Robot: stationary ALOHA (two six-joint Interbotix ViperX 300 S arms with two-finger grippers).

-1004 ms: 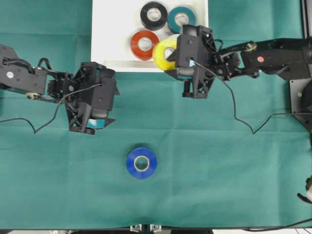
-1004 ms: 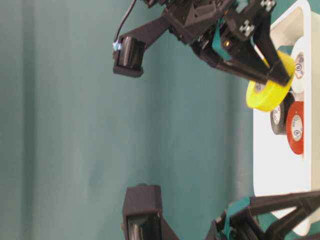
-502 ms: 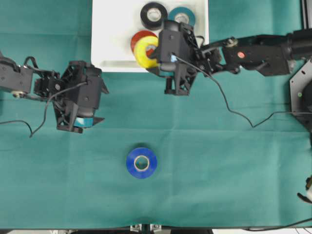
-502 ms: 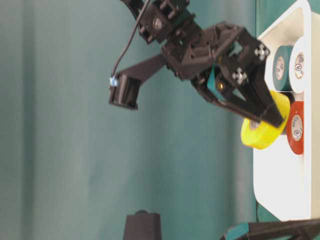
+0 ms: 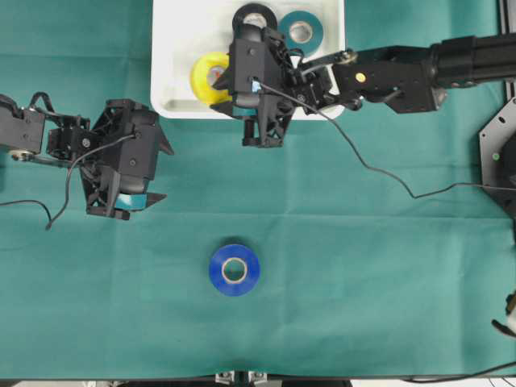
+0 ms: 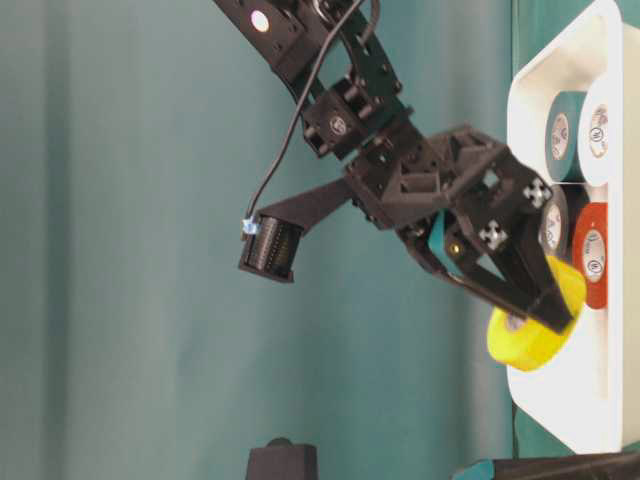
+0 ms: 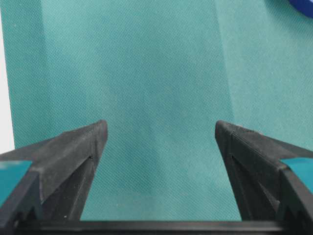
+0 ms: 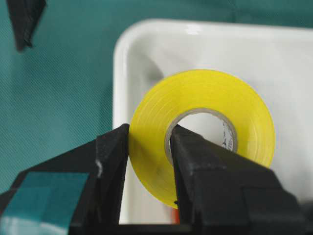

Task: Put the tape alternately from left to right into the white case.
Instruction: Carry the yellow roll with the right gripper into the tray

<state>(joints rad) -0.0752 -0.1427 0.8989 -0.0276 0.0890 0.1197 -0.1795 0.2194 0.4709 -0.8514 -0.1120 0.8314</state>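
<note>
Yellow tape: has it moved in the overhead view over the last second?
Yes. The yellow tape, held by the right gripper, has shifted left along the white case, past the red roll.

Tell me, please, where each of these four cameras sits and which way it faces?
Overhead: looks straight down on both arms, white case, blue roll.
Table-level: low, sideways; right claw holding yellow roll.
Left wrist: looks past open left claw at cloth.
Right wrist: looks past right claw at yellow roll over case.
Shared: yellow roll, in three views.
</note>
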